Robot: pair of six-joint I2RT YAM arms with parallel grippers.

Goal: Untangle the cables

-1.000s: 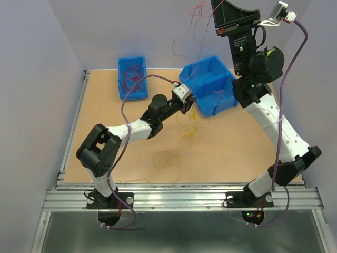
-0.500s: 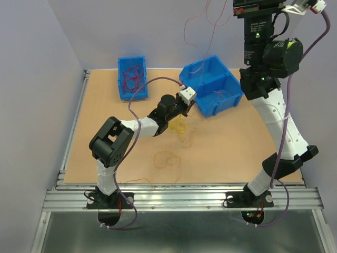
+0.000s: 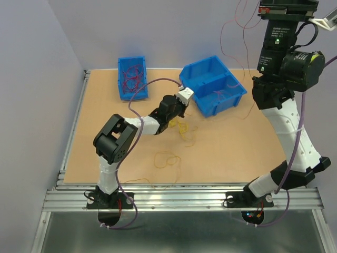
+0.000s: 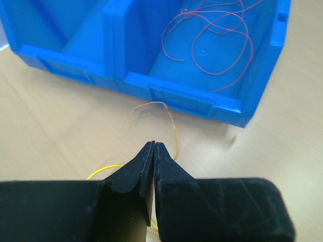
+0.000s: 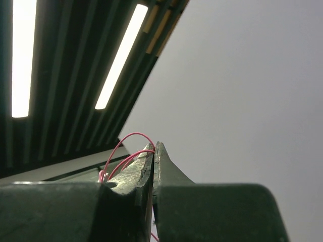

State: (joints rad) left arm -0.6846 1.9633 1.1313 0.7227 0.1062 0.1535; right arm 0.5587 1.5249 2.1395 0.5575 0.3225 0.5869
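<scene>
We see the left hand low over the desk, its fingertips pressed together just before the divided blue bin. A yellow cable loops out from under them, though we cannot tell whether it is pinched. The right hand, high in the air, is clamped on red cables. Further red strands lie in one compartment of the bin, and yellow loops lie on the desk.

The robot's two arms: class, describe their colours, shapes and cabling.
Both the left arm and right arm have white links joined by bulky black joints. A thick purple cable runs along each. The left gripper and right gripper each end in two dark, pointed fingers.
</scene>
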